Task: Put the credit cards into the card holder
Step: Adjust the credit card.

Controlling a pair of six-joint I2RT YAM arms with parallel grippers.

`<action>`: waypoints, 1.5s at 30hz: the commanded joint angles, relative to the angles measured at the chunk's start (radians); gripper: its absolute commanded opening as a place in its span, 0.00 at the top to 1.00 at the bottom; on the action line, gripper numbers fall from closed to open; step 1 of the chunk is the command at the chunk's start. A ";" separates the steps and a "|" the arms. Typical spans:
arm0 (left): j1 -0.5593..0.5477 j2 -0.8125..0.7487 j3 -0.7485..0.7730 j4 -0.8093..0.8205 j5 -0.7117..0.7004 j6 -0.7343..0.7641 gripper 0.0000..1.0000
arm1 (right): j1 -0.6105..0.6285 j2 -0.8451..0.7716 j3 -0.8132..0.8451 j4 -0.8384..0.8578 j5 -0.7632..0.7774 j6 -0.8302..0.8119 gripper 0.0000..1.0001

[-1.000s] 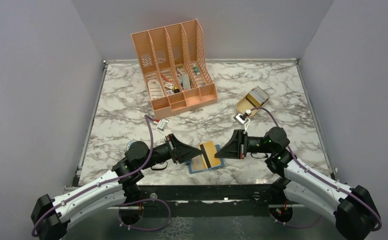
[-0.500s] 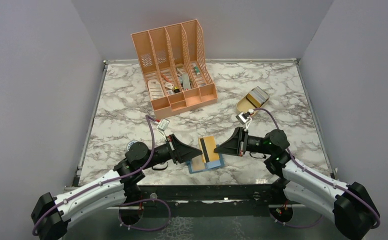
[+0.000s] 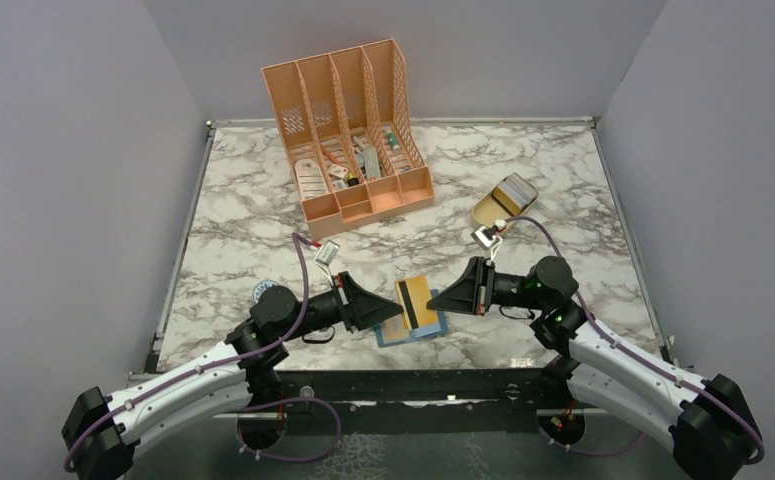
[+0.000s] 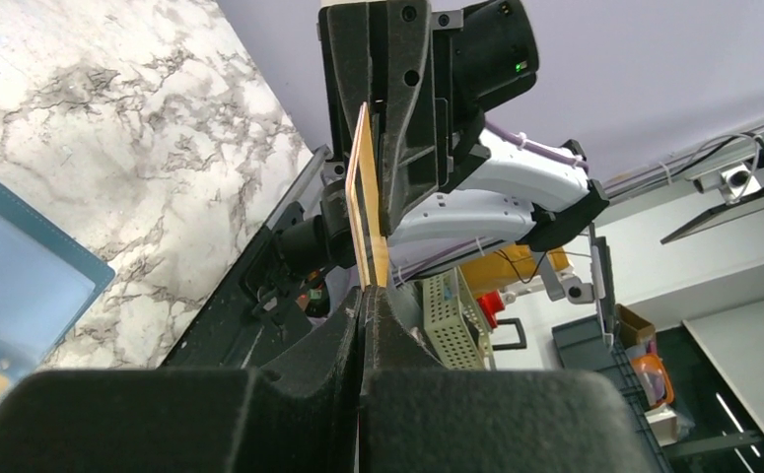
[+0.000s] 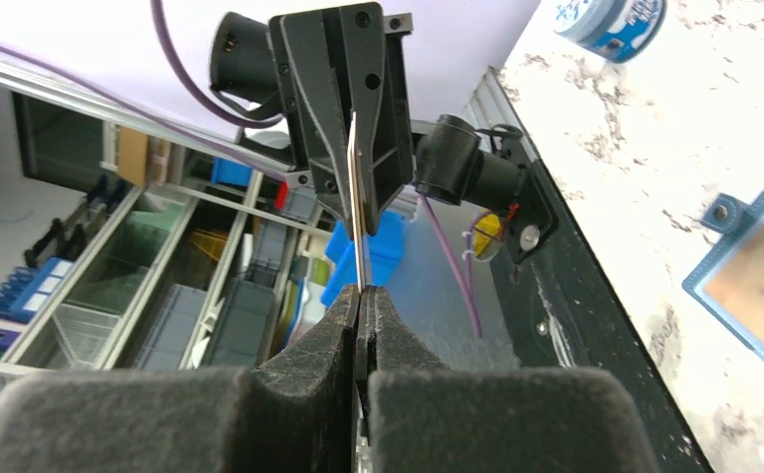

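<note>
I have one gold credit card point(image 3: 416, 302), with a dark stripe across it, in the lower middle of the top view. It is pinched from both sides: the left gripper point(image 3: 394, 310) is clamped on its left edge and the right gripper point(image 3: 435, 298) on its right edge. The card is held flat well above the open teal card holder point(image 3: 406, 335) on the marble table point(image 3: 243, 230). Other cards point(image 3: 515, 189) lie in the tan tray point(image 3: 483, 213), right of centre.

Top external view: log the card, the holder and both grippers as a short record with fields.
credit card: gold, dark stripe, held between both grippers
left gripper: shut on the credit card's left edge
right gripper: shut on its right edge
card holder: lying open below the credit card
background: peach desk organizer at the far side
</note>
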 commanded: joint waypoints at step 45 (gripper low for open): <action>0.009 -0.014 -0.030 0.074 0.016 0.026 1.00 | -0.006 -0.085 0.087 -0.250 0.017 -0.121 0.86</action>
